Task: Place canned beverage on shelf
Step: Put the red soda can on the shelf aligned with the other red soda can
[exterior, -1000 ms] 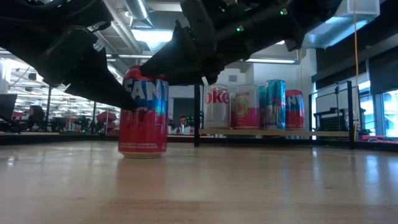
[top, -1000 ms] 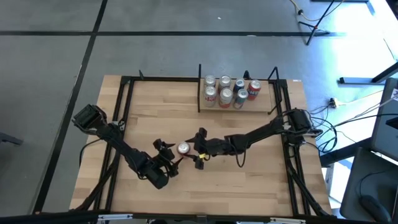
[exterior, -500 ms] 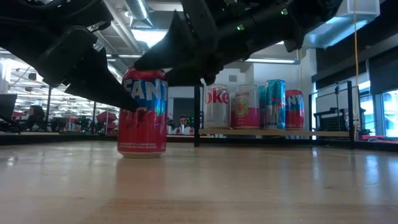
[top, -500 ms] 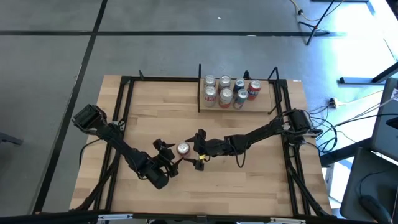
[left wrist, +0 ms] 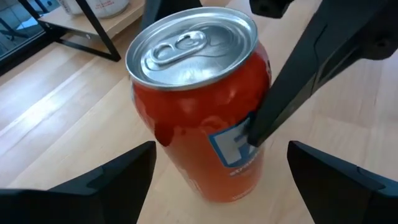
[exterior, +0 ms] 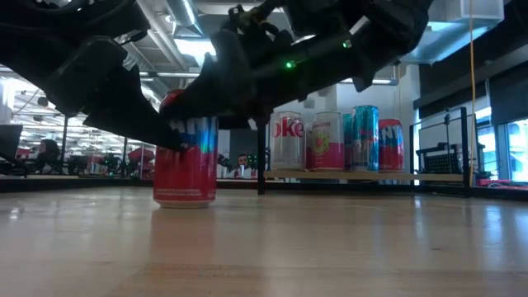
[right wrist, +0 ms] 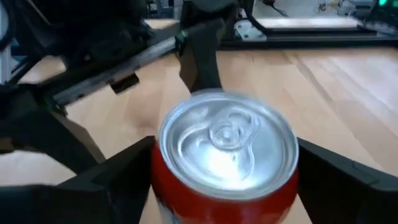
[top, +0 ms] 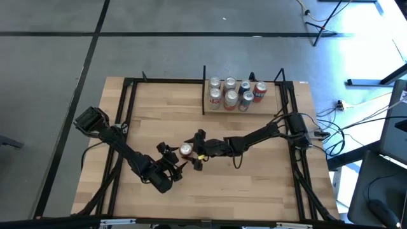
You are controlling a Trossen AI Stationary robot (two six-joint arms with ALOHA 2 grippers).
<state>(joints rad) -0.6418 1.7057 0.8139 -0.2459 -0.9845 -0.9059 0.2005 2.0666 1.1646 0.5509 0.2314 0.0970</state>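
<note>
A red Fanta can (top: 185,151) stands upright on the tabletop, near its middle. My right gripper (top: 191,151) is open, with one finger on either side of the can's upper half (right wrist: 227,149). My left gripper (top: 173,159) is open just to the can's near left; its fingers (left wrist: 112,180) stand wide apart and clear of the can (left wrist: 199,106). The shelf (top: 245,109), a small light-wood board in black uprights, stands at the table's far edge and holds several cans (exterior: 346,136). My right gripper comes at the can level, from the table's right, fingers wide. One finger lies against the can's side wall (left wrist: 244,138) at about mid-height. The can hides the other finger's contact. The can stands upright on its base on the table.
Black frame rails (top: 127,114) run along the table's left, right and far edges. The shelf's front left upright (exterior: 261,153) stands behind the can in the low view. Bare wood (top: 254,184) lies at the near right.
My right gripper has moved toward the table's left, and its open fingers have come around the can from beside it. The can has slid a little toward the table's left and stays upright.
</note>
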